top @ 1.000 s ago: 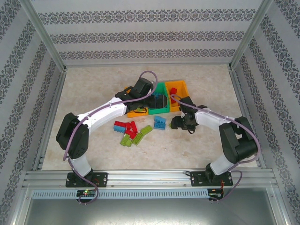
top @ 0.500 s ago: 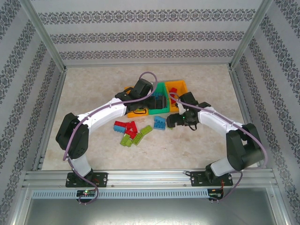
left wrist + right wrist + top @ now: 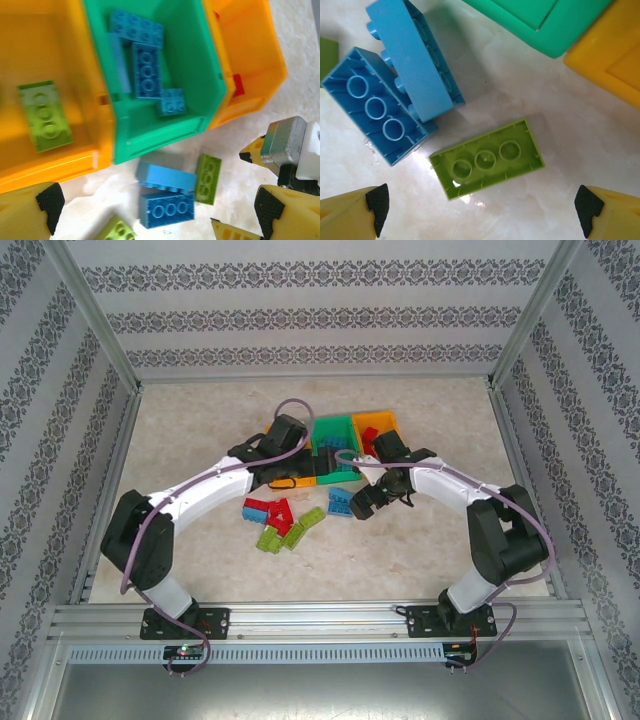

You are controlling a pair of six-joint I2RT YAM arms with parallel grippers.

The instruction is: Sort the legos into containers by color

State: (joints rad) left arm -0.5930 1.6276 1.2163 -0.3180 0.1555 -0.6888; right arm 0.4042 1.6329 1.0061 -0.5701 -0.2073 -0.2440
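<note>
The containers stand in a row: a left orange bin [image 3: 297,478] [image 3: 75,150] with one lime green brick [image 3: 45,116], a green bin [image 3: 333,432] [image 3: 200,60] with several blue bricks [image 3: 146,70], and a right orange bin [image 3: 386,425] [image 3: 255,55] with a bit of red showing. My left gripper [image 3: 292,466] [image 3: 160,205] hangs open over the bins' front edge, above two blue legos [image 3: 166,194]. My right gripper [image 3: 360,502] [image 3: 482,202] is open, straddling an upside-down lime green lego [image 3: 487,157] [image 3: 207,178] that lies beside the blue pair [image 3: 395,95].
More loose legos lie in front of the bins: red ones [image 3: 270,510], lime green ones [image 3: 290,532] and a blue one [image 3: 340,502]. The two grippers are close together. Metal frame rails [image 3: 110,470] border the table, with patterned walls to the far left and right.
The left gripper has drawn back from over the green bin toward the left orange bin. The right gripper has opened wider and moved left to the lime green lego by the blue pair.
</note>
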